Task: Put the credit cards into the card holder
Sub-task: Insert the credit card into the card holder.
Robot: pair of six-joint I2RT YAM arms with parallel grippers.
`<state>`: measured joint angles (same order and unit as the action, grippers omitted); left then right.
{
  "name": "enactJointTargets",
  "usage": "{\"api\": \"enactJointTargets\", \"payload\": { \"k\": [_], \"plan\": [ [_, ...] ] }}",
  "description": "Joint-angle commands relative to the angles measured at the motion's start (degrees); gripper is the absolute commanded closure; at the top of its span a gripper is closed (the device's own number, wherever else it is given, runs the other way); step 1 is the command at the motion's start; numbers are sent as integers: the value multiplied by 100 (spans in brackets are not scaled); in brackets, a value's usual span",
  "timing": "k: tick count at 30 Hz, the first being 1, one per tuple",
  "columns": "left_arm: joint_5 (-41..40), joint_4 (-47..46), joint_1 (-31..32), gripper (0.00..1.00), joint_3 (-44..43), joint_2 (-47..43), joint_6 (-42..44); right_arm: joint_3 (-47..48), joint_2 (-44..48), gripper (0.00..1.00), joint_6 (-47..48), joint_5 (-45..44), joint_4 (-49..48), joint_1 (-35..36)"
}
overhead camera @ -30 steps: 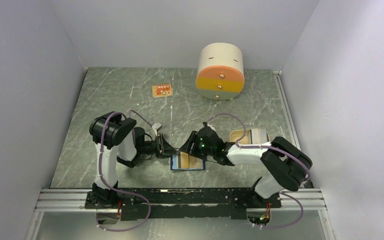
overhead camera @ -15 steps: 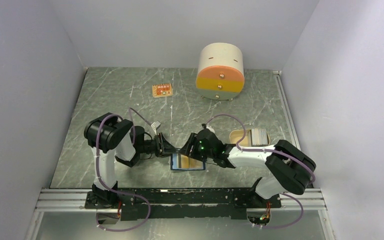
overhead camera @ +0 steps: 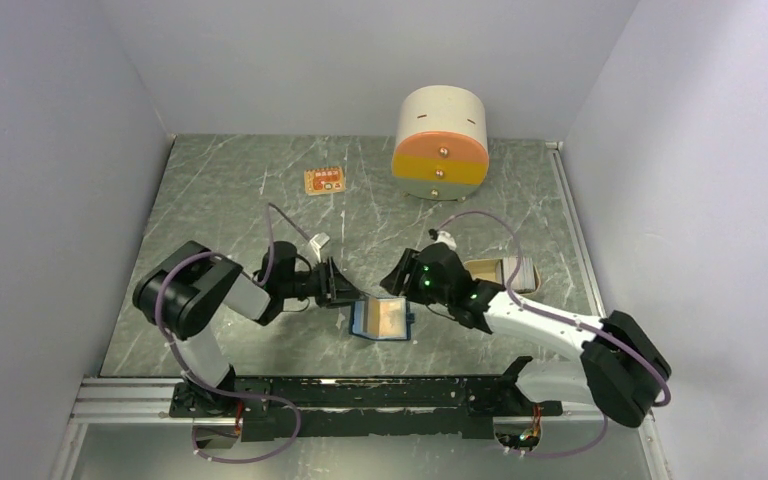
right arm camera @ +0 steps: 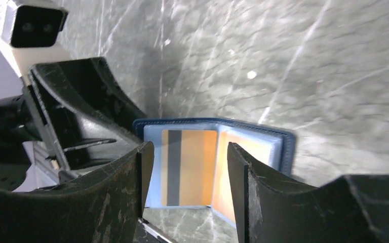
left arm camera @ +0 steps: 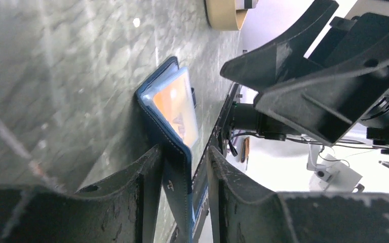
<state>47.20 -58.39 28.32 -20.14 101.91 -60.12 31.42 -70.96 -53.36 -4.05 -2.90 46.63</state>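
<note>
The card holder (left arm camera: 154,119) has a matt navy cover that looks like leather, with a pale seam line along its edge. Inside it are glossy, pale blue clear plastic sleeves, and the credit card (right arm camera: 190,167) under one sleeve looks like smooth tan plastic with a dark stripe. Beneath the card holder, the table (overhead camera: 230,190) is a grey-green stone-look surface veined in white, with a soft sheen. At the card holder's edge, the left gripper (left arm camera: 185,150) has fingers (left arm camera: 116,202) of matt black plastic, scuffed and scratched. Far beyond the card holder, the drawer unit (overhead camera: 440,135) is smooth, matt cream and orange.
</note>
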Motion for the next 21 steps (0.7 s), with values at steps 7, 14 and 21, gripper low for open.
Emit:
{"api": "enactJointTargets", "payload": {
  "k": [7,14,21],
  "plan": [
    [-784,1993,803,58,-867,-462,783,-683,1007,42,603,256,671,-1013],
    [-1058,2622,1143,59,-1343,-386,970,-868,1112,43,612,524,586,-1095],
    [-1698,3959,1262,64,-1914,-400,1318,-1181,1421,48,130,1309,29,-1056]
  ]
}}
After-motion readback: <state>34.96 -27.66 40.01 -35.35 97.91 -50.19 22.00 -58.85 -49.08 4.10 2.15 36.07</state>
